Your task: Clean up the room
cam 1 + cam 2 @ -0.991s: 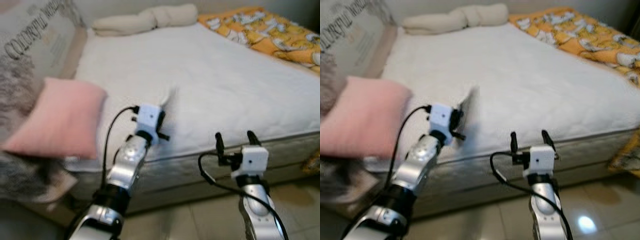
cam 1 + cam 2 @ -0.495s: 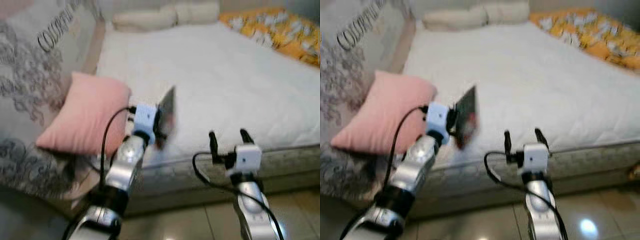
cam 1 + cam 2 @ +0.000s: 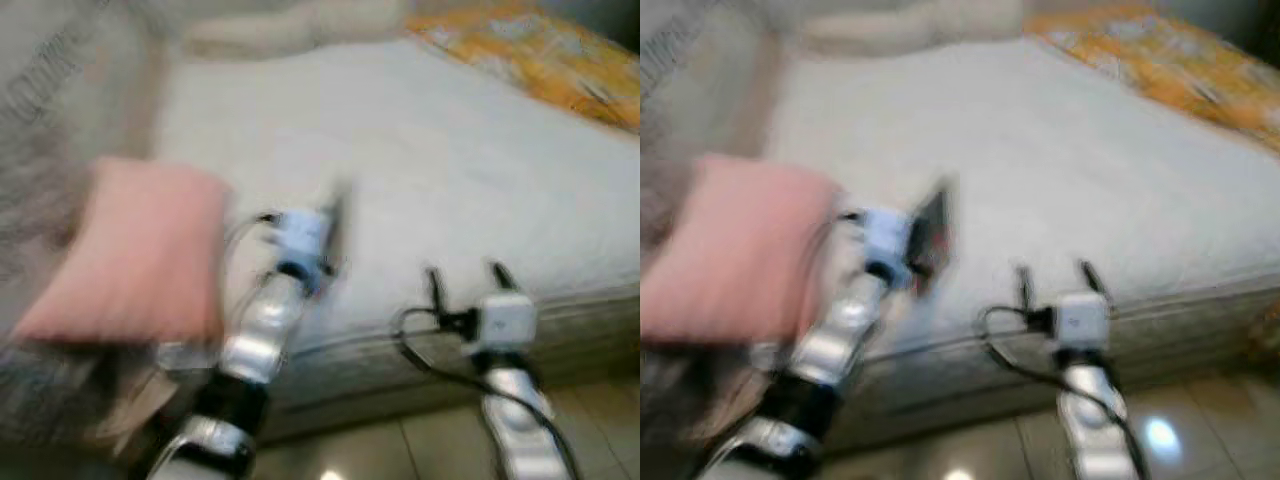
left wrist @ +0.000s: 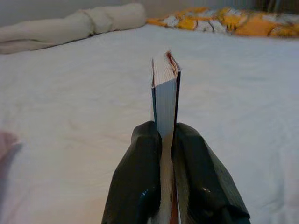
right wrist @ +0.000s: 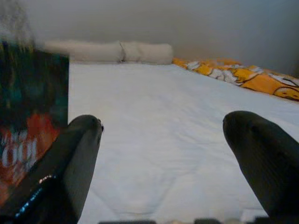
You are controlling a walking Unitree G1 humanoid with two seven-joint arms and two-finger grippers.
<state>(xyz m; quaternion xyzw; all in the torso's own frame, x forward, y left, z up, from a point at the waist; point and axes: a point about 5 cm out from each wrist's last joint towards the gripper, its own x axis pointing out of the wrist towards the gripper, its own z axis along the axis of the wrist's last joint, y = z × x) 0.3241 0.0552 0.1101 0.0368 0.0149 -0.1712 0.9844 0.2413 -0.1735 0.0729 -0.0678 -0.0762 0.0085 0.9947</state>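
Book standing on edge, clamped between the closed fingers of the left gripper, left of frame centre above the near edge of the white bed. Right gripper, lower centre-right, has its fingers spread apart, holding nothing. Pink pillow lies at mid-left. Compared with half a second earlier, the camera has swung and blur has increased; the book remains clamped.
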